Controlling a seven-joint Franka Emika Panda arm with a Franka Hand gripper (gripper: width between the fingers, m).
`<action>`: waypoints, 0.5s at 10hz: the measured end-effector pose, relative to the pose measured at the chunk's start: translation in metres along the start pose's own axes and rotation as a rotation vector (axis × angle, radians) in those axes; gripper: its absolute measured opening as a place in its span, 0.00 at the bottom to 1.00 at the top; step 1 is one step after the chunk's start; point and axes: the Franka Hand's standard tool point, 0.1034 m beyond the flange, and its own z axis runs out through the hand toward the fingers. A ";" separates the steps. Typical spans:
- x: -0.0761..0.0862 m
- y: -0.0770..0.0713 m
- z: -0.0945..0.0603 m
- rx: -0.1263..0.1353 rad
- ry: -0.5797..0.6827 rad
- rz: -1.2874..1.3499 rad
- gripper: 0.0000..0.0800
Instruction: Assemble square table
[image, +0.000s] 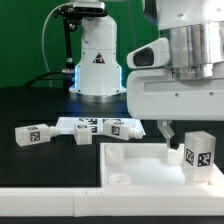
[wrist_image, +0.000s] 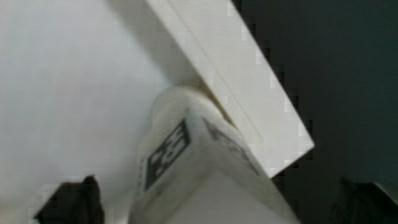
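The leg (image: 200, 152) stands upright on the right part of the square table top (image: 140, 165), which fills the scene's near right. Your gripper (image: 183, 138) straddles the leg, jaws spread with a gap showing. Centre it, close squarely, then turn without tilting the leg.

White arm base (image: 106, 76), black triangle sticker (image: 97, 57), blue glow (image: 73, 72) at foot, black cables (image: 63, 45) alongside. Silver-grey wrist cylinder (image: 192, 35) above boxy white end effector (image: 188, 140); dark fingers (image: 165, 131).
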 end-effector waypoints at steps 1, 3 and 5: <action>0.001 0.001 -0.001 -0.014 0.005 -0.221 0.81; -0.002 -0.003 0.000 -0.025 0.004 -0.442 0.81; -0.003 -0.003 0.001 -0.023 0.003 -0.406 0.66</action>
